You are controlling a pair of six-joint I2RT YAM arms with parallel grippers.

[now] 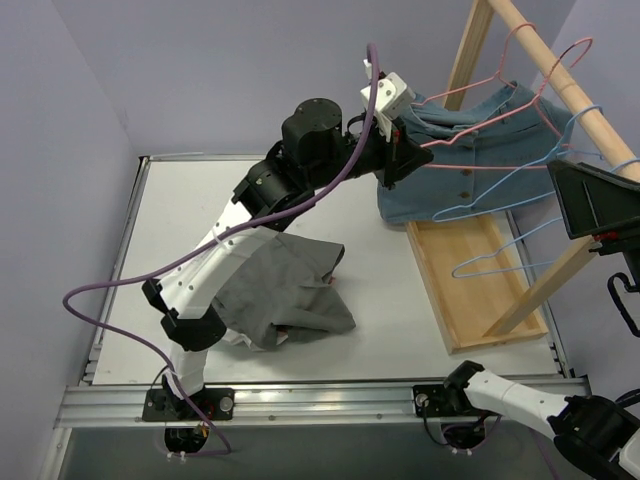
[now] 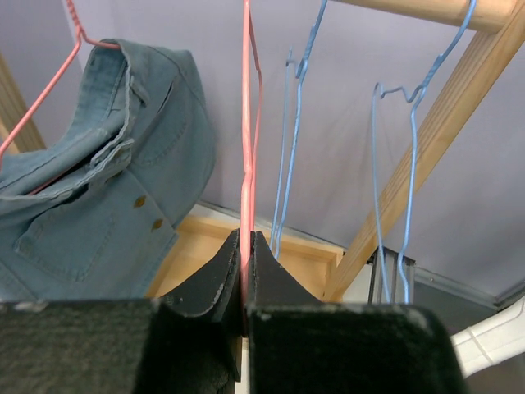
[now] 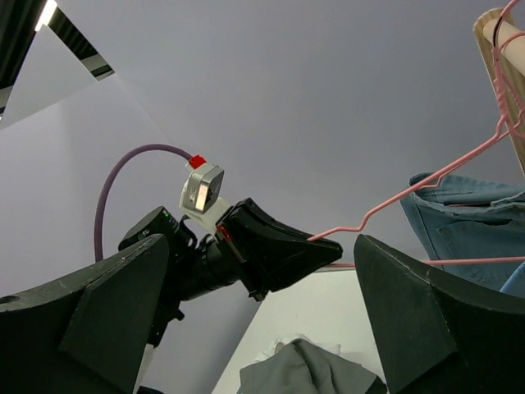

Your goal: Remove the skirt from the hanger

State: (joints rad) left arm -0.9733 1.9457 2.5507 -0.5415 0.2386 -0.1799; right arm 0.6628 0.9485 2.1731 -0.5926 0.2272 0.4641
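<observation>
**Left Arm Pinches Pink Hanger, Skirt on the Rack**

Reaching up and across the table, the left arm has its left gripper at the near corner of a pink hanger. Its two dark fingers are pressed together on the thin pink wire, which runs straight up from between them in the left wrist view.

The denim skirt is on the other pink hanger, behind that one, draped over its wire and hanging down at the left end of the wooden rack. Its lower edge sits just above the rack's base board. From the left wrist, the skirt's waistband and brass studs show to the left of the pinched wire, apart from the fingers.

Two blue hangers hang empty from the same rail, to the right of the pink ones.

The right gripper is raised at the right side of the scene, near the rack's front end. Its fingers are spread wide with nothing between them. Its wrist camera looks through that gap toward the left gripper and the pink wire.

A grey garment lies crumpled on the table beneath the left arm, well apart from the rack.
</observation>
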